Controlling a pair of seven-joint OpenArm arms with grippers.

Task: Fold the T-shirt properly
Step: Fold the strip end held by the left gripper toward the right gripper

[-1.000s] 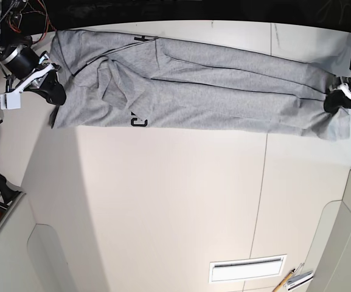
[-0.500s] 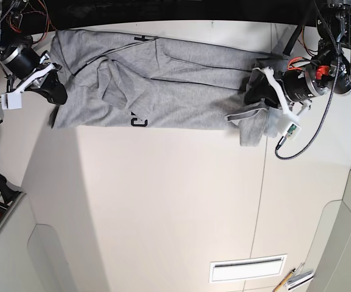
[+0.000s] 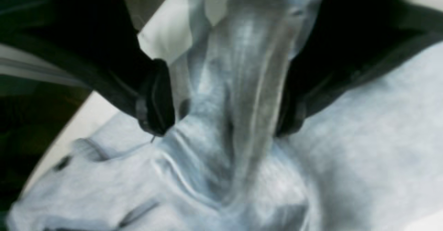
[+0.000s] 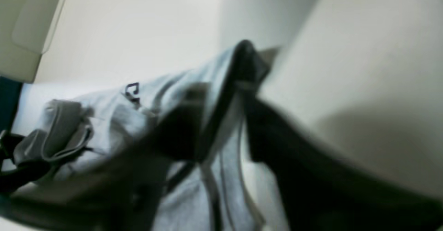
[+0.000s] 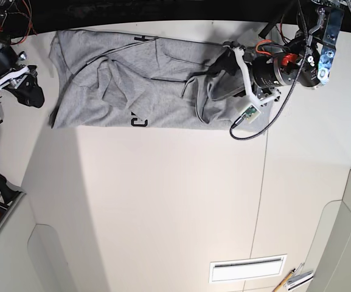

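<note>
- My left gripper point(image 5: 219, 72) is clamped on a gathered ridge of the T-shirt point(image 5: 126, 85); the left wrist view shows cloth bunched tight between both black fingers point(image 3: 155, 99).
- Reason for the hold, as I judge it: carrying the hem end over toward the collar end to halve the long strip.
- My right gripper point(image 5: 30, 91) sits off the shirt's left edge, apart from the cloth in the base view; the right wrist view is too blurred to say how wide the jaws stand, so I cannot tell.
- The shirt lies along the far edge of the table point(image 5: 175, 201), heather grey, already narrowed lengthwise.
- Loose doubled folds at its right end, under my left gripper.
- Black lettering point(image 5: 139, 121) peeks out at the near edge.
- Seams and creases run lengthwise.
</note>
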